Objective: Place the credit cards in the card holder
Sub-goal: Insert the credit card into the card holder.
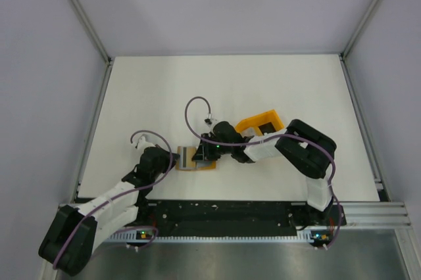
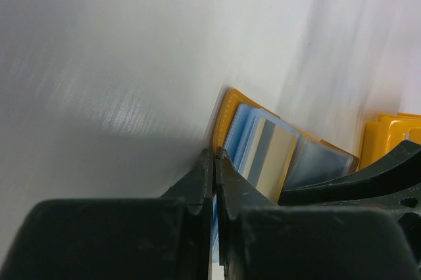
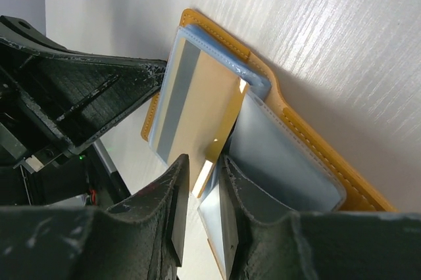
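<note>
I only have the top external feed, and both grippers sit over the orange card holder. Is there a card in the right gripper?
Observer: Yes, but not gripped. The right wrist view shows the right gripper part open around the near end of a card with a tan face and a grey stripe.
Operator: Is the holder open?
Observer: Yes. The card holder lies open, and the card's far end lies over a bluish clear sleeve. I can't tell whether it is inside.
Operator: And the left gripper?
Observer: The left wrist view shows the left gripper shut at the holder's orange edge.
</note>
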